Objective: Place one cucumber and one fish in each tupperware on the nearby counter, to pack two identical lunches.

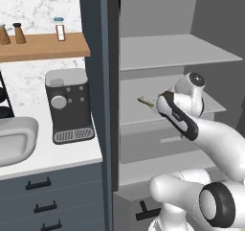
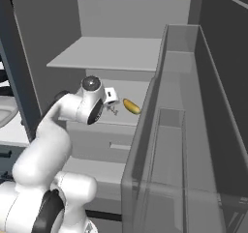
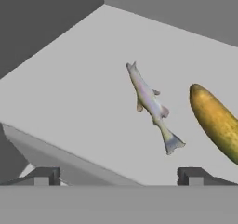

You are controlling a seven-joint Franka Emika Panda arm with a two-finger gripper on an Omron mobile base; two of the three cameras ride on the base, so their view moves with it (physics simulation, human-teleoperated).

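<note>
A brownish-grey fish [image 3: 151, 104] lies flat on the grey middle shelf, head away from the hand and tail toward it. A yellow-green cucumber [image 3: 216, 121] lies just to its right. My gripper [image 3: 118, 176] hovers short of both, open, with nothing between its fingertips [image 3: 44, 175]. In the right base view the gripper [image 2: 113, 110] sits just left of the cucumber [image 2: 131, 106]. In the left base view one end of the fish [image 1: 145, 100] pokes out past the forearm. A light-grey sink is set into the white counter [image 1: 62, 153] at the far left.
The shelves belong to an open cabinet-like fridge [image 1: 177, 50]; its door [image 2: 184, 130] with clear bins stands open on the right. A dark coffee machine [image 1: 69, 105] stands on the counter by the fridge wall. A wooden wall shelf [image 1: 43, 45] holds small bottles.
</note>
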